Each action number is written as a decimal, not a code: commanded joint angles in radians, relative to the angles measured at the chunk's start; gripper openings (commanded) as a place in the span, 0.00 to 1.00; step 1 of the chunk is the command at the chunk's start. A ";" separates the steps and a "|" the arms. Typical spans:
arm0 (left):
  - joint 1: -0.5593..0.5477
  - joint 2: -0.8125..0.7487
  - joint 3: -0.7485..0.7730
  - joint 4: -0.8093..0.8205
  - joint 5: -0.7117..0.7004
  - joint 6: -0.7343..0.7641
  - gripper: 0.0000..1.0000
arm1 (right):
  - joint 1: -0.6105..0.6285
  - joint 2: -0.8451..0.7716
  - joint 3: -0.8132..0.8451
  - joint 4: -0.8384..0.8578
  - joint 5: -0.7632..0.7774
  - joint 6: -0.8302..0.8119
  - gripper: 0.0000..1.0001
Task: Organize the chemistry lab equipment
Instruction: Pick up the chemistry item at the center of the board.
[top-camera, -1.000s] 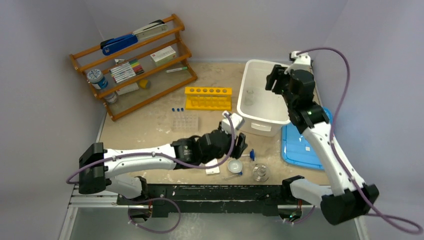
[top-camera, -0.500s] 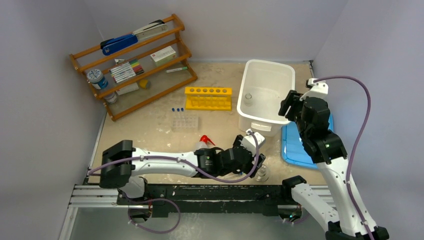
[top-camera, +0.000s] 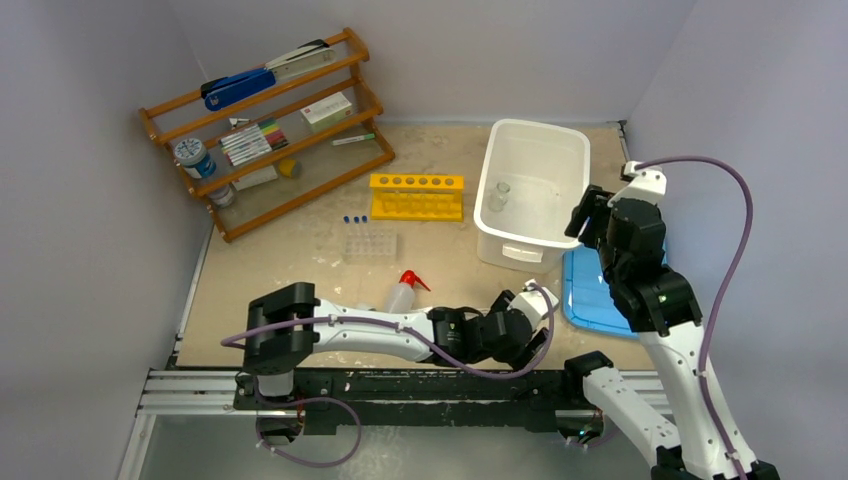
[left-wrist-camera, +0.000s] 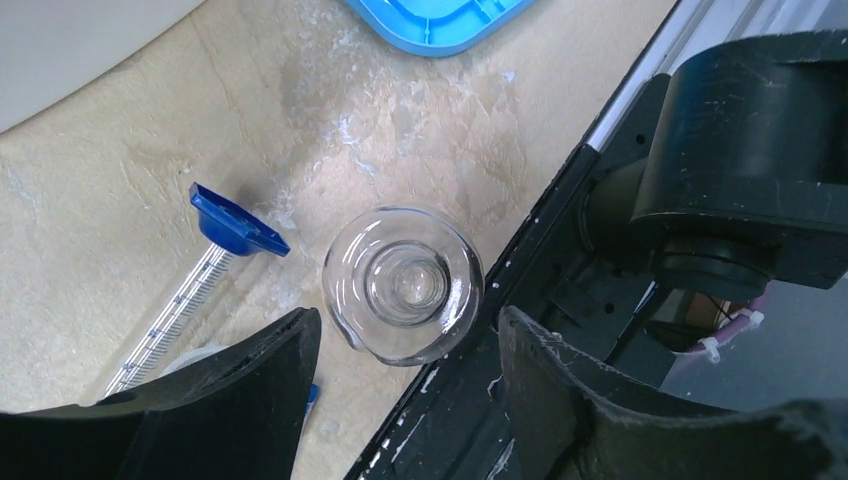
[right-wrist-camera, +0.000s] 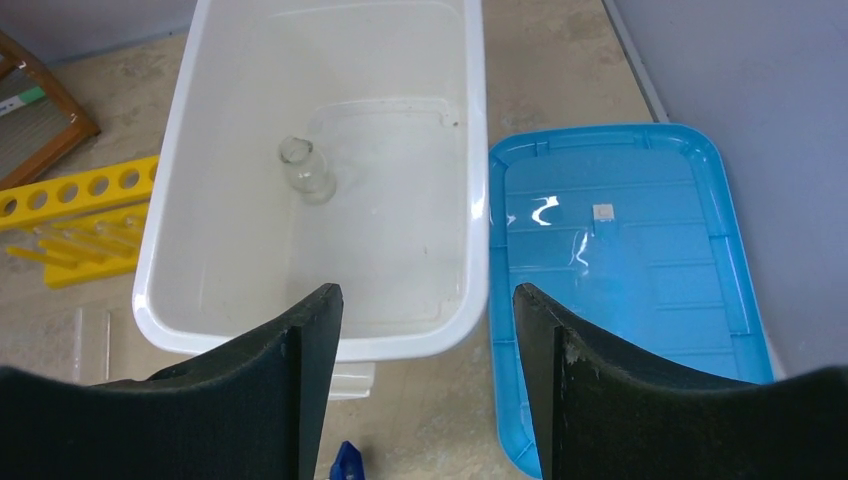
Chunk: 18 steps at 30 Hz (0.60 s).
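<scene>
A small clear glass flask (left-wrist-camera: 403, 285) stands upright at the table's front edge, beside the black rail. My left gripper (left-wrist-camera: 405, 325) hovers over it, open, one finger on each side of its near half, not touching. A blue-capped tube (left-wrist-camera: 215, 255) lies to its left. Another flask (right-wrist-camera: 305, 170) stands in the white bin (top-camera: 560, 150). My right gripper (right-wrist-camera: 422, 300) hangs open and empty over the bin's near right corner. The white squeeze bottle (top-camera: 398, 297) lies on its side mid-table. The yellow rack (top-camera: 416, 195) and clear tube tray (top-camera: 370, 243) sit further back.
A blue lid (top-camera: 590, 290) lies right of the bin, under the right arm. The wooden shelf (top-camera: 265, 130) with stapler and markers leans at the back left. Three blue-capped tubes (top-camera: 355, 218) lie by the rack. The right arm's black base (left-wrist-camera: 750, 150) is close beside the flask.
My left arm has swung right along the front edge, uncovering the squeeze bottle, and now sits over the flask. My right gripper has drawn back from above the bin toward the blue lid.
</scene>
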 joint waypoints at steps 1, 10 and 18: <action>-0.012 0.015 0.058 -0.002 -0.004 0.013 0.64 | -0.002 -0.012 -0.002 0.013 0.032 -0.008 0.66; -0.015 0.083 0.103 -0.013 -0.031 0.012 0.58 | -0.002 -0.022 -0.014 0.015 0.034 -0.020 0.66; -0.014 0.115 0.125 -0.010 -0.065 0.006 0.51 | -0.002 -0.033 -0.020 0.015 0.026 -0.027 0.66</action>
